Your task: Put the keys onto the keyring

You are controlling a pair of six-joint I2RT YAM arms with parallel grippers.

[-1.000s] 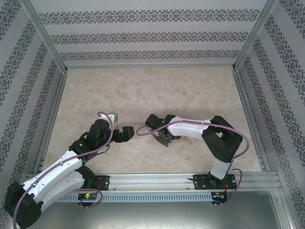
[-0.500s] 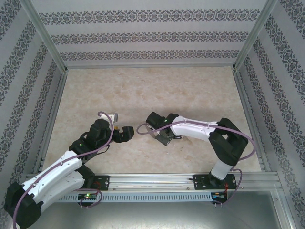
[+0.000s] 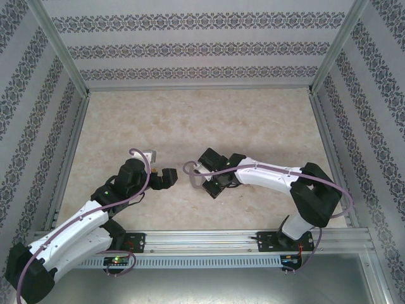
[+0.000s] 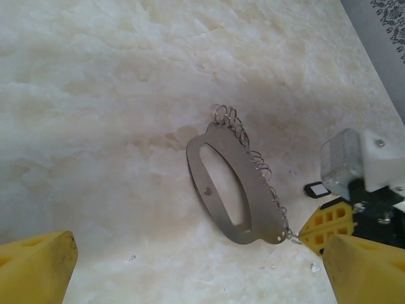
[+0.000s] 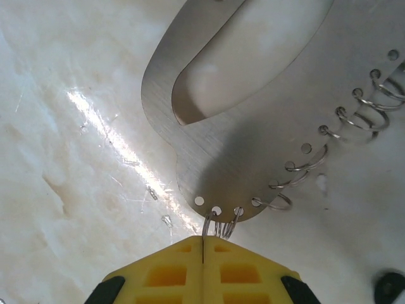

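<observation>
The keyring (image 4: 223, 190) is a flat grey metal oval lying on the pale table, with a row of small wire rings (image 4: 259, 166) along one edge. In the right wrist view the keyring (image 5: 253, 126) reaches up from the fingertips. My right gripper (image 5: 202, 244) is shut, pinching the small wire rings (image 5: 219, 225) at the plate's near end. One tiny key (image 4: 314, 189), dark with a pale centre, lies beside the right gripper (image 4: 318, 229). My left gripper (image 4: 199, 271) is open, its yellow fingers (image 4: 35, 266) wide apart, just short of the keyring. From above, left gripper (image 3: 171, 177) and right gripper (image 3: 212, 187) face each other.
Aluminium rails (image 3: 68, 152) and patterned walls (image 3: 202, 47) bound the marble table (image 3: 202, 120) on three sides. A metal rail (image 3: 209, 240) carrying both arm bases runs along the near edge.
The right arm's elbow has swung out to the right and its gripper has shifted slightly nearer. The left arm has not moved.
</observation>
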